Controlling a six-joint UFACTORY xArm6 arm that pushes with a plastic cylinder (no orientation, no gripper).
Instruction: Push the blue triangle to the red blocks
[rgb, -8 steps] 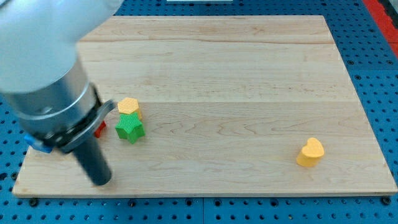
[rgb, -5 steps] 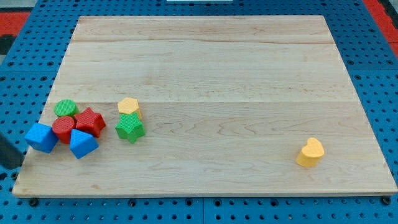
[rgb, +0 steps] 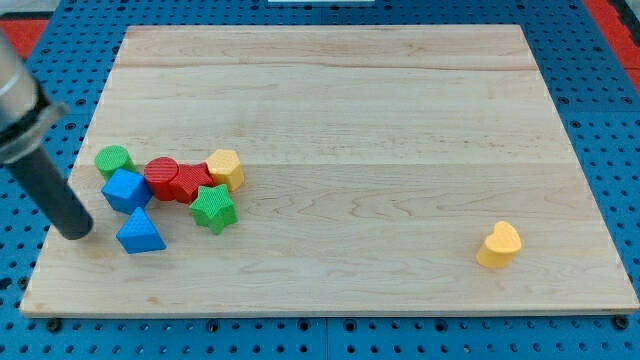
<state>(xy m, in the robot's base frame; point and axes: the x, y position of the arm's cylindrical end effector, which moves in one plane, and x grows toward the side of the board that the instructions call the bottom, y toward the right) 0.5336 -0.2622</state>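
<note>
blue blocks (rgb: 126, 190) 2 | red blocks (rgb: 161, 177) 2 | green blocks (rgb: 113, 160) 2 | yellow blocks (rgb: 226, 167) 2

My tip (rgb: 77, 232) sits at nine o'clock of the blue triangle (rgb: 140, 232), near it; red blocks (rgb: 178, 180) lie at one o'clock.

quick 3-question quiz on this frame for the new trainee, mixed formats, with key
1. True or false: my tip touches the blue triangle.
2. Which block lies between the red blocks and the view's bottom edge? A) green star B) yellow heart C) green cylinder
3. Fill in: the block at the red blocks' right end is the yellow ____.

Key: 1 false, it stands apart at the triangle's left. 2 A. 3 hexagon.
</note>
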